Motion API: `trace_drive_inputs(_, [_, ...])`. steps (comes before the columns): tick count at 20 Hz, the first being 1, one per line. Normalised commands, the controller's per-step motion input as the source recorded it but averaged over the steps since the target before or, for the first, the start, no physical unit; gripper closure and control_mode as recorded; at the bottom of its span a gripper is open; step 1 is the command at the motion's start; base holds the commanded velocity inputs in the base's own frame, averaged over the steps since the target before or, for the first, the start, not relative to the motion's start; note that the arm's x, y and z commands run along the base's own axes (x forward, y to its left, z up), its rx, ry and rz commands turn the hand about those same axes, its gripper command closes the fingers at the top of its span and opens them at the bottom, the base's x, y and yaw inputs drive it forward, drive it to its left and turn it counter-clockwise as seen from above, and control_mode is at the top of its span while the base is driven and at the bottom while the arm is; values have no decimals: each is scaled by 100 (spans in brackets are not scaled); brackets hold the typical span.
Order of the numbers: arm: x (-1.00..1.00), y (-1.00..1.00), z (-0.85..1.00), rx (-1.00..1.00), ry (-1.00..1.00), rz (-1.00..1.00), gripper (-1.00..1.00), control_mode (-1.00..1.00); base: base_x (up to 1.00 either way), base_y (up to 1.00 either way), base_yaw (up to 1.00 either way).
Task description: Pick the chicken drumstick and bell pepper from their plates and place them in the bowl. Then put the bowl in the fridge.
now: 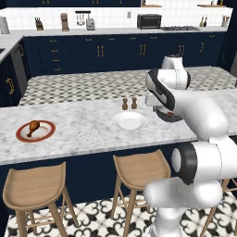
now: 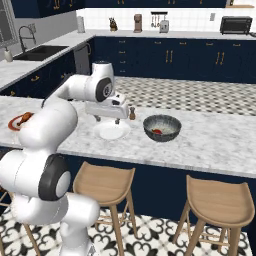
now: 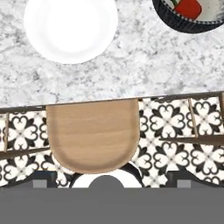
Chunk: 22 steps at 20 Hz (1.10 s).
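The chicken drumstick (image 1: pixel 34 126) lies on the white plate with a red-orange rim (image 1: pixel 23 137) at the left of the marble counter. The red bell pepper (image 2: pixel 157 131) (image 3: pixel 189 6) sits inside the dark grey bowl (image 2: pixel 163 138) (image 3: pixel 175 22). Between them rests the plain white plate (image 1: pixel 130 121) (image 3: pixel 70 28) with nothing on it. My gripper (image 2: pixel 107 117) (image 3: pixel 111 180) hovers above the counter's front edge near the white plate, open, with nothing between its fingers. In the left base view my arm covers most of the bowl. The fridge is out of view.
Two small brown shakers (image 1: pixel 129 103) stand just behind the white plate. Wooden stools (image 1: pixel 34 187) (image 1: pixel 139 169) (image 3: pixel 92 135) stand under the counter's front edge. Navy cabinets and a far counter with appliances line the back wall.
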Motion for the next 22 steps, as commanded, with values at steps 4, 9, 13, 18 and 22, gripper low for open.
trace_drive_inputs(4, [0,0,0,0,0,0,-100,100,-22,100,11])
trace_drive_inputs(9, [0,0,0,0,0,0,-100,100,0,100,0])
trace_drive_inputs(13, [0,0,0,0,0,0,-100,100,19,100,-3])
trace_drive_inputs(18, [0,0,0,0,0,0,-100,100,39,100,-7])
trace_drive_inputs(22, [0,0,0,0,0,0,-100,100,89,75,-24])
